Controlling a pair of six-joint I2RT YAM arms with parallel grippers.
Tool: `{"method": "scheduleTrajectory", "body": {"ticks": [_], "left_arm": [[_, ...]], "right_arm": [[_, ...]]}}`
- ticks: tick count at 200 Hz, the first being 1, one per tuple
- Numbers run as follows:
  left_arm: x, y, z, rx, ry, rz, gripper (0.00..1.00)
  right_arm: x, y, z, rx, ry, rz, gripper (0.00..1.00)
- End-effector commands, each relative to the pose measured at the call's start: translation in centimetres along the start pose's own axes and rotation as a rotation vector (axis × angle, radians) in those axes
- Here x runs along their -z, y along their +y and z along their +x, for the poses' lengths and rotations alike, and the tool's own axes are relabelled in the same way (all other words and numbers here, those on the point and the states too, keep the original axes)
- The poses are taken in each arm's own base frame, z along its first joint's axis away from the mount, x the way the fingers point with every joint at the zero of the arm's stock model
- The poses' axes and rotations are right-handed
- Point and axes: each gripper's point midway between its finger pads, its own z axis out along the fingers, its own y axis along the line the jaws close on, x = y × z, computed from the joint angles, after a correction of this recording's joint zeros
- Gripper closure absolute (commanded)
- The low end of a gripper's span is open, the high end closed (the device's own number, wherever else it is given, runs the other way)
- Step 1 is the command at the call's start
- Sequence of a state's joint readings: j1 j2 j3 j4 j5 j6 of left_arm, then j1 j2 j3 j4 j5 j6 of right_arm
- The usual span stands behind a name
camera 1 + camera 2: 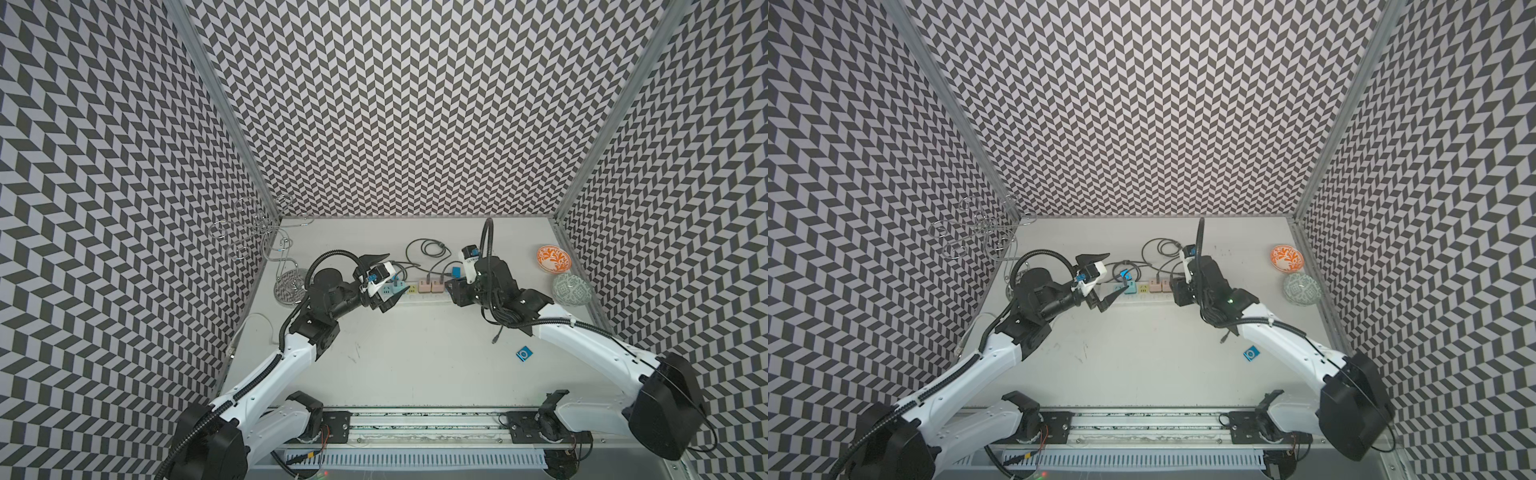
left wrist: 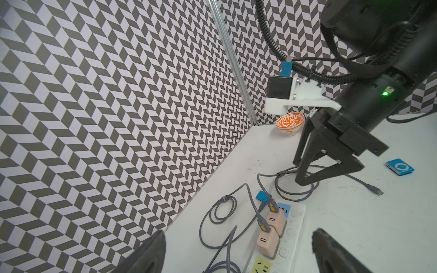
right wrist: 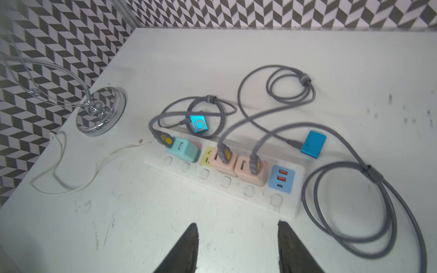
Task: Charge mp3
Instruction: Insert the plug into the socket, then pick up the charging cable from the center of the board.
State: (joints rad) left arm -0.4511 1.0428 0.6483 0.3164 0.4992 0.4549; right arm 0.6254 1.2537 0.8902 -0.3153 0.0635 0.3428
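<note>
A blue mp3 player [image 1: 524, 354] [image 1: 1250, 353] [image 2: 399, 166] lies loose on the table's front right, clear of both grippers. A grey cable runs from a pink charger [image 3: 250, 169] on the white power strip [image 3: 227, 183]; its free plug [image 1: 494, 340] [image 2: 379, 192] lies near that player. Behind the strip, two more blue players [image 3: 198, 123] [image 3: 313, 144] each have a cable in them. My right gripper [image 3: 237, 223] [image 1: 453, 291] stands open and empty just in front of the strip's right end. My left gripper [image 2: 236, 234] [image 1: 1106, 276] is wide open over the strip's left part.
An orange patterned bowl [image 1: 552, 258] and a grey-green bowl [image 1: 572, 289] sit at the back right by the wall. A chrome wire stand [image 1: 291, 284] occupies the back left corner. The strip's white cord [image 3: 59, 170] loops leftward. Grey cable coils [image 3: 354, 212] lie right of the strip.
</note>
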Motion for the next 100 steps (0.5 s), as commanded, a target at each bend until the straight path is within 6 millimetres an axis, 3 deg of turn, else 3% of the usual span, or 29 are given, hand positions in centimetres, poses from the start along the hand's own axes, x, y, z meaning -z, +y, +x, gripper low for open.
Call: {"method": "scheduleTrajectory", "body": {"ticks": [1, 55, 100], "left_arm": [[0.0, 0.0, -1.9, -0.030, -0.058, 0.008, 0.04], [0.0, -0.5, -2.5, -0.026, -0.067, 0.004, 0.04], [0.1, -0.5, -2.5, -0.023, -0.062, -0.005, 0.04]], "right_arm": [[1.4, -2.9, 2.0, -0.140, 0.008, 0.125, 0.47], [2.8, -9.5, 8.8, -0.528, 0.049, 0.264, 0.44], [1.5, -11.4, 12.4, -0.649, 0.105, 0.263, 0.48]]}}
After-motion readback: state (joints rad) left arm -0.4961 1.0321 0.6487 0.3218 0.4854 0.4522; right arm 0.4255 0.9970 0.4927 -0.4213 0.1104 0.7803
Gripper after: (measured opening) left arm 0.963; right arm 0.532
